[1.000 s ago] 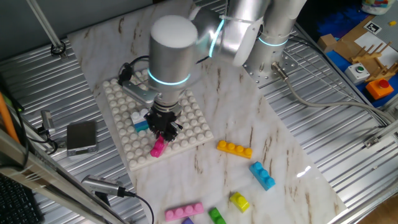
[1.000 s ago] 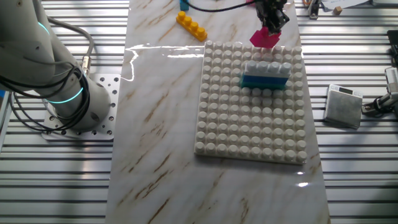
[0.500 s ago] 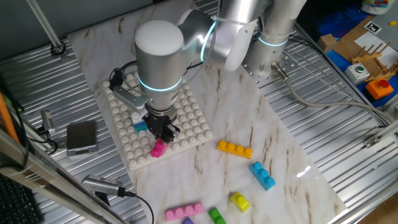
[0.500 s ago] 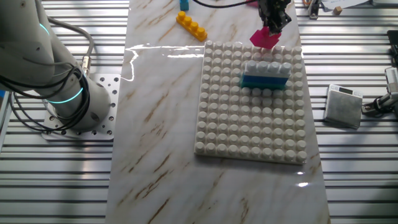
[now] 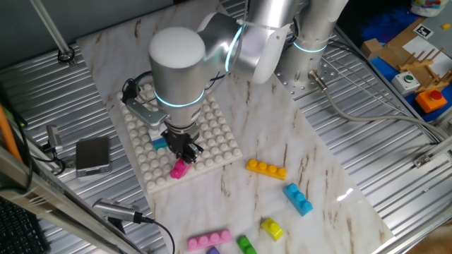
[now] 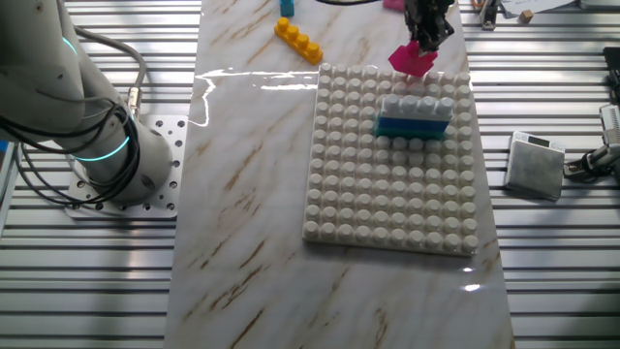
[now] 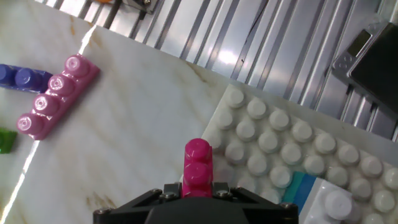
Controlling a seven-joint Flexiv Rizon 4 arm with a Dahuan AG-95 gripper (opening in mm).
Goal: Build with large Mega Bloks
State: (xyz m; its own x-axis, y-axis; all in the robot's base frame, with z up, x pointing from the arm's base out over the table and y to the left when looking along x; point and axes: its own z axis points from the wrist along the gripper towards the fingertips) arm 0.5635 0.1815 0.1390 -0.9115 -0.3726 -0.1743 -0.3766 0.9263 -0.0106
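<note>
Gripper [image 5: 182,149] is clenching the magenta brick [image 5: 179,168] by its upper end, and we are watching the arm swing a little further over the white baseplate [image 5: 220,137] than half a second ago, while the brick itself is barely shifting: it is hanging tilted at the plate's near edge, low over the studs. In the other fixed view the magenta brick [image 6: 414,58] is sitting just beyond the stacked white-and-teal block [image 6: 414,116], which is already pressed onto the baseplate [image 6: 387,194]. To us that means the placing is close, with small alignment going on more than travel. From the hand view the magenta brick [image 7: 198,169] is pointing out past the plate's corner studs, so we are judging it not yet seated.

Around the desk [image 5: 282,141], we are seeing loose pieces waiting: an orange brick [image 5: 266,169], a blue brick [image 5: 298,198], a yellow one [image 5: 272,228], a green one [image 5: 246,245] and a long pink brick [image 5: 208,241] near the front edge. None is crowding the plate. The nearest obstacle is the white-and-teal block, close beside the gripper; the tilt of the held brick is the other thing to mind before pressing down.
</note>
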